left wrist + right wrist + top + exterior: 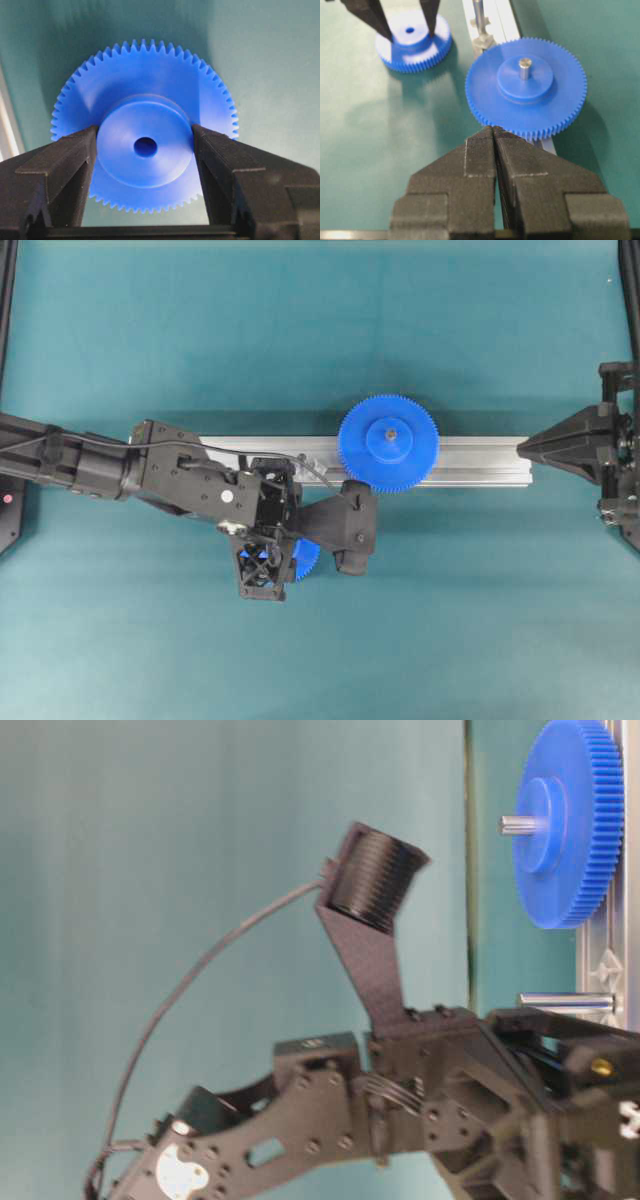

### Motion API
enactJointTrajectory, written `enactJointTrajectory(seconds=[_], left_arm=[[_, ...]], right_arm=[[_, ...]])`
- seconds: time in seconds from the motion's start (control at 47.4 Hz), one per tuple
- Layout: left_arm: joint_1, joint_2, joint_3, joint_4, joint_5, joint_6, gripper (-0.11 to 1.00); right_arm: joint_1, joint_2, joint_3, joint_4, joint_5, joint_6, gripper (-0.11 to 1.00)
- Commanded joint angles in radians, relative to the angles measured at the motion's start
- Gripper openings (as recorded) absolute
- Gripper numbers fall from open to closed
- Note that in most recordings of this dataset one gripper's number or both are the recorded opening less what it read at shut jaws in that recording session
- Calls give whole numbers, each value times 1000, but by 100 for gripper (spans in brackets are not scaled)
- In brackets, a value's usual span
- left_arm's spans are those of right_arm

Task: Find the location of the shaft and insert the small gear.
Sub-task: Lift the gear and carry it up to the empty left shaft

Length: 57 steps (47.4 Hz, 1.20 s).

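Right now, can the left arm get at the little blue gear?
Probably yes: the left gripper has its jaws on either side of the small gear's raised hub as it lies flat on the table, nothing between.

Both the small gear [145, 145] and the larger gear [388, 443] are bright blue, the ribbed beam [480, 461] silver, the tabletop [300, 330] teal, and the gripper fingers [55, 175] matte black.

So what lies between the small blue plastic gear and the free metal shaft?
Only bare teal table and the beam's edge separate small gear from shaft, per the right wrist view.
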Motion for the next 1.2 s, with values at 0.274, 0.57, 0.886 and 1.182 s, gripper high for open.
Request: enactJointTrajectory(seconds=[0.274, 0.57, 0.886, 1.182], left_arm=[[-5, -64, -64, 2, 69, 3, 63], [-5, -114, -95, 5, 107, 6, 63], [-5, -118, -156, 5, 216, 32, 63], [20, -121, -255, 5, 307, 78, 63]], right_arm=[[-3, 6, -11, 2, -9, 11, 4], [-3, 6, -11, 0, -11, 11, 4], [-3, 6, -11, 0, -9, 11, 4], [-3, 6, -11, 0, -9, 9, 4]])
